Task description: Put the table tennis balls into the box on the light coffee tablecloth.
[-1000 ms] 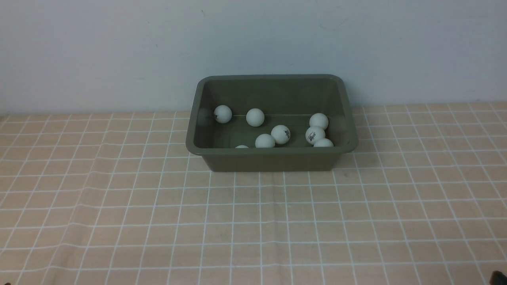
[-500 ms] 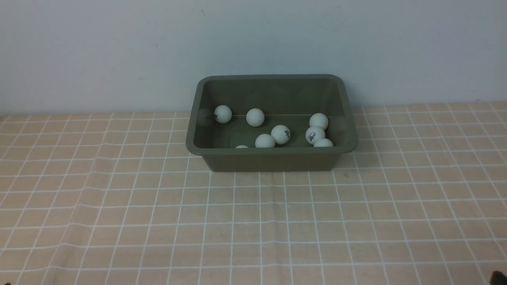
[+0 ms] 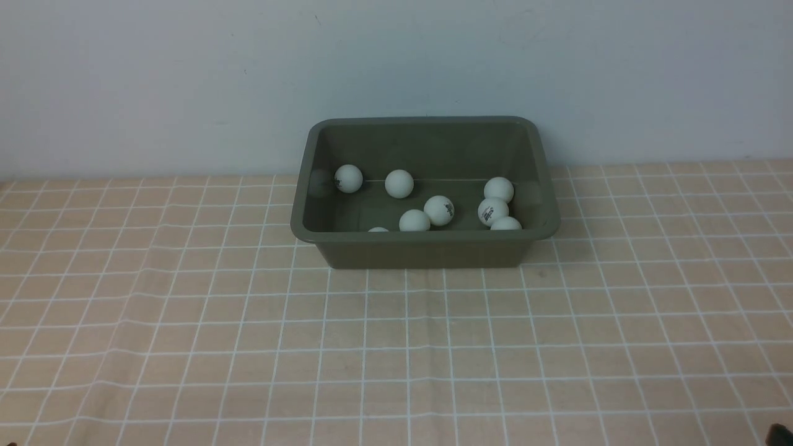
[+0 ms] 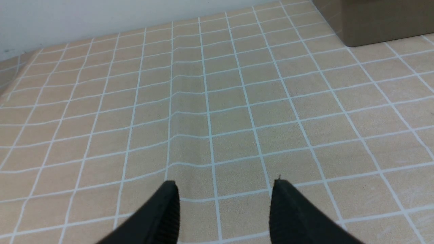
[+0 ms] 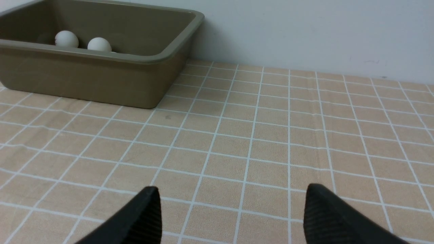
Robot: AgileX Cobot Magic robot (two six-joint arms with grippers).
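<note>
The rectangular olive-green plastic box (image 3: 427,251) looks smooth with a faint sheen. The small white plastic balls (image 3: 439,210) are matt. The peach-beige gridded cloth (image 3: 396,347) is woven, matt, slightly creased.

An olive-green box (image 3: 425,246) stands near the far edge of the light coffee tablecloth (image 3: 396,347), close to a pale wall (image 3: 186,80). Eight white table tennis balls (image 3: 439,210) lie inside it, several bearing small black marks, one barely showing above the near rim. No ball lies on the cloth.
</note>
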